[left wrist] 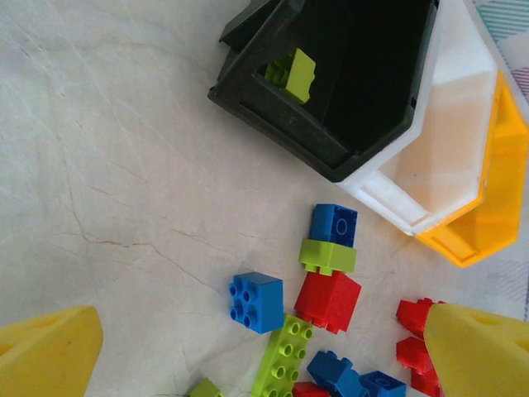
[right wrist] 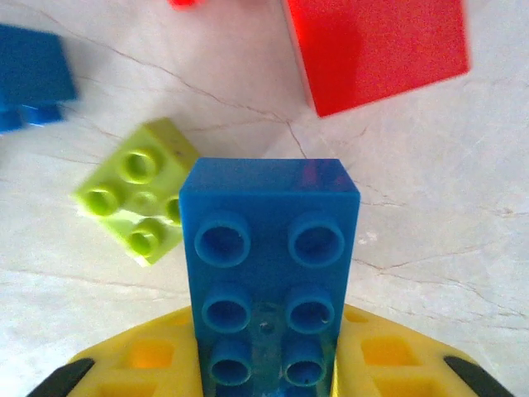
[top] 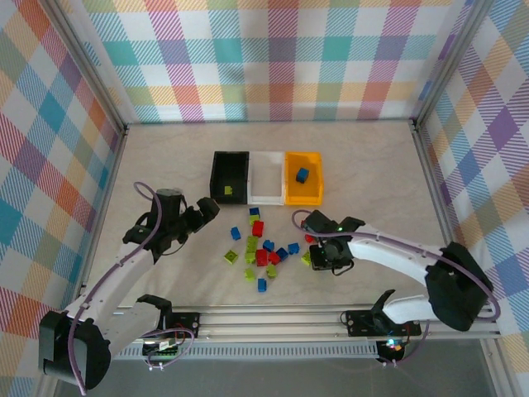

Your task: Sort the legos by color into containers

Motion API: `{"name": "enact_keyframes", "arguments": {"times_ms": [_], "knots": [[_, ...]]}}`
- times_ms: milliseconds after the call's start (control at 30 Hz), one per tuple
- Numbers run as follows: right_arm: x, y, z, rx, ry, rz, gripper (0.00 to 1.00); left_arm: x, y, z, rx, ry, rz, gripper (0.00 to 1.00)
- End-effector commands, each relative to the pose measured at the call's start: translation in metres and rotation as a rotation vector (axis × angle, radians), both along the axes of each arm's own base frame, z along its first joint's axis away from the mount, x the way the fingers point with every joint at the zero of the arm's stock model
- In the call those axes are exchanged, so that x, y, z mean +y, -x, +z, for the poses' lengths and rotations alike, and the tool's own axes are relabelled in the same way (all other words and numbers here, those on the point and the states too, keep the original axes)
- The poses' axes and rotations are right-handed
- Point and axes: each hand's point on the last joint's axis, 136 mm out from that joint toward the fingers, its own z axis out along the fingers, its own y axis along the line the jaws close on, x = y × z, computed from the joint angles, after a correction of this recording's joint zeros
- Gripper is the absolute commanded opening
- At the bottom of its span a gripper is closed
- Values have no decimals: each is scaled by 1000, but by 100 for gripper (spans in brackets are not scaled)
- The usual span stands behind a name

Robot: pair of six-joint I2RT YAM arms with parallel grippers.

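Right gripper (right wrist: pixel 266 376) is clamped on a blue brick (right wrist: pixel 269 248), studs toward the wrist camera, low over the table (top: pixel 165 165) at the 3 o'clock edge of the pile (top: pixel 260 248). In the right wrist view a loose green brick (right wrist: pixel 136 198) lies just beside the held one at 9 o'clock; cannot tell if they touch. A red brick (right wrist: pixel 376 50) lies apart at 1 o'clock. Left gripper (top: pixel 205 212) has jaws wide apart and holds nothing, hovering at the pile's 10 o'clock, between the pile and the black bin (top: pixel 215 174). The pile is roughly twenty red, blue and green bricks loose mid-table, several touching each other. Farther out, three bins stand in a touching row: black at the pile's 11 o'clock, white bin (top: pixel 266 174) at 12, orange bin (top: pixel 316 188) at 1. Black holds one binned green brick (left wrist: pixel 293 73), orange holds one binned blue brick (top: pixel 302 174), and white shows nothing inside. The task looks barely begun: two sorted, a third in grip, nearly everything left. Going by the bins, blue belongs in orange, green in black, red likely in white. In the way: crowded neighbours around each pick, and the bins' near walls to clear. The left arm sits off the likely route to orange.
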Motion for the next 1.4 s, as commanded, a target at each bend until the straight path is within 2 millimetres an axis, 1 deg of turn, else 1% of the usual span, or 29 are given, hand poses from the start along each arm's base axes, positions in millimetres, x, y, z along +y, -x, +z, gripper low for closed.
{"name": "enact_keyframes", "arguments": {"times_ms": [0,33,67,133,200,233,300,333,367,400,500,600,633,733,800,900,933,967,1033,1100,1200,1367], "knots": [[8,-21,43,-103,-41,31,26,-5,-1,-2,-11,63,-4,100],[10,-31,52,-131,-50,34,26,-6,-4,2,-39,76,-4,100],[13,-49,63,-165,-61,29,26,-6,-4,1,-43,84,-2,100],[17,-81,77,-223,-91,4,26,-8,-4,1,-48,102,-5,100],[23,-122,88,-274,-128,-29,26,-10,-2,2,-45,118,-9,100],[26,-139,91,-290,-138,-42,26,-11,-2,4,-48,123,-17,100],[30,-175,93,-310,-141,-69,27,-8,0,9,-54,104,-20,100],[32,-190,90,-312,-129,-77,27,-6,0,13,-68,90,-19,100],[34,-204,87,-308,-121,-84,28,-2,7,9,-40,62,-17,100],[34,-221,85,-311,-104,-92,28,1,9,11,-42,43,-14,100],[41,-257,78,-301,-94,-99,29,6,15,13,-38,5,-18,100],[45,-282,71,-286,-70,-116,32,7,19,10,-14,-13,-34,98],[45,-287,68,-280,-62,-121,33,7,20,8,-6,-17,-36,97],[48,-298,59,-264,-48,-139,43,8,22,4,15,-42,-51,95],[51,-302,57,-257,-59,-146,54,10,23,4,21,-66,-56,95],[56,-304,65,-270,-90,-149,68,12,24,3,39,-106,-74,94],[57,-304,69,-278,-99,-148,71,12,24,2,43,-116,-82,93],[57,-303,74,-285,-108,-149,73,11,24,1,49,-127,-91,93],[57,-299,84,-305,-123,-146,75,7,25,-1,57,-145,-110,91],[59,-289,96,-337,-138,-129,75,0,27,-4,64,-180,-141,89],[65,-266,104,-361,-145,-89,75,-15,34,-16,82,-260,-204,86],[65,-225,104,-379,-169,-64,78,-44,45,-47,148,-382,-318,84]]}}
